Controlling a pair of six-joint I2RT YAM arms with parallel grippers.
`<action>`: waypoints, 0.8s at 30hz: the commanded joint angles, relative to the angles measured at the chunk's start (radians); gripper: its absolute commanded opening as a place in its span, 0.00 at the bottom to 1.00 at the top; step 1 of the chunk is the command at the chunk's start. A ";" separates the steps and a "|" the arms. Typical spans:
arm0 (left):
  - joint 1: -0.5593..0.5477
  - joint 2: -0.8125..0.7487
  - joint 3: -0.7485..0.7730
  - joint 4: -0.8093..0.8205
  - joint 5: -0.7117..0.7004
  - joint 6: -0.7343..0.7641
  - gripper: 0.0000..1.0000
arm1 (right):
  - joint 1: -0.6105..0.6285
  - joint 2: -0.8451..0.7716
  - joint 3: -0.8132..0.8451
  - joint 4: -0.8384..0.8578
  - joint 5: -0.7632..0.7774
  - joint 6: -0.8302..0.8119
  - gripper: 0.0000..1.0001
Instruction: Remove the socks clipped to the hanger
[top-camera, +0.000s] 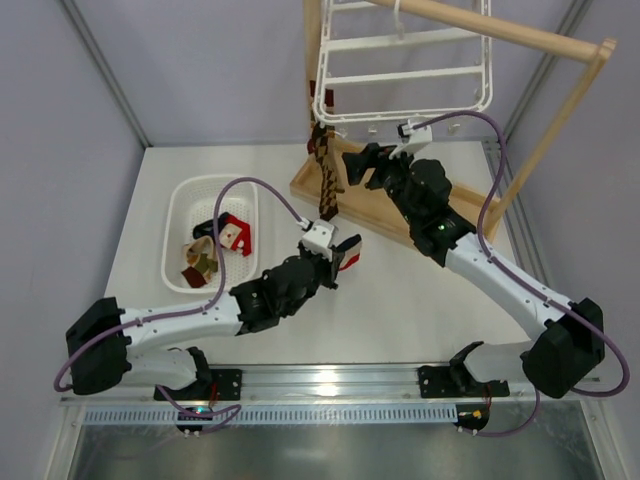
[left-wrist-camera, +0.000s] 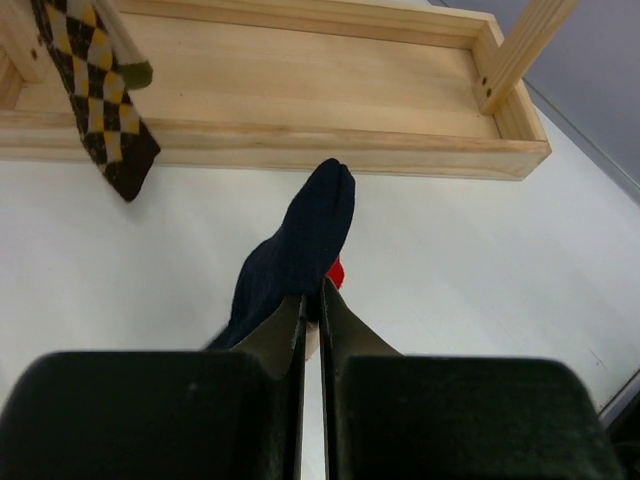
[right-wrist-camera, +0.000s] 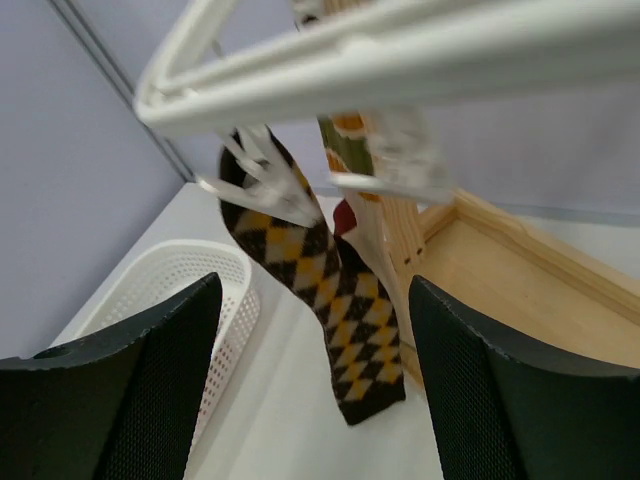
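Observation:
The white hanger (top-camera: 400, 60) hangs from the wooden rail at the back. A brown-black argyle sock (top-camera: 325, 180) dangles from a clip on its near left corner, with a cream striped sock (right-wrist-camera: 345, 140) behind it. My right gripper (top-camera: 352, 165) stands open just right of that sock. In the right wrist view the argyle sock (right-wrist-camera: 330, 300) hangs beyond the gap of the right gripper (right-wrist-camera: 313, 288), under the hanger rim (right-wrist-camera: 350, 60). My left gripper (left-wrist-camera: 312, 290) is shut on a dark navy sock (left-wrist-camera: 300, 245) with a bit of red (left-wrist-camera: 337, 272) beside it, above the table centre (top-camera: 345, 258).
A white slotted basket (top-camera: 178, 200) at the left holds several socks (top-camera: 215, 245). The wooden stand's base tray (left-wrist-camera: 300, 90) lies behind the left gripper, and its sloping rail (top-camera: 560, 45) crosses the back right. The basket rim (right-wrist-camera: 180, 270) shows left of the argyle sock.

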 joint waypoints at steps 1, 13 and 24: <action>0.051 0.002 -0.017 0.023 0.017 -0.024 0.00 | -0.004 -0.087 -0.101 0.027 0.088 -0.029 0.77; 0.509 -0.130 -0.132 0.006 0.258 -0.223 0.00 | -0.027 -0.257 -0.548 0.058 0.236 0.035 0.77; 0.990 -0.173 -0.068 -0.034 0.447 -0.374 0.00 | -0.130 -0.274 -0.796 0.156 0.194 0.153 0.77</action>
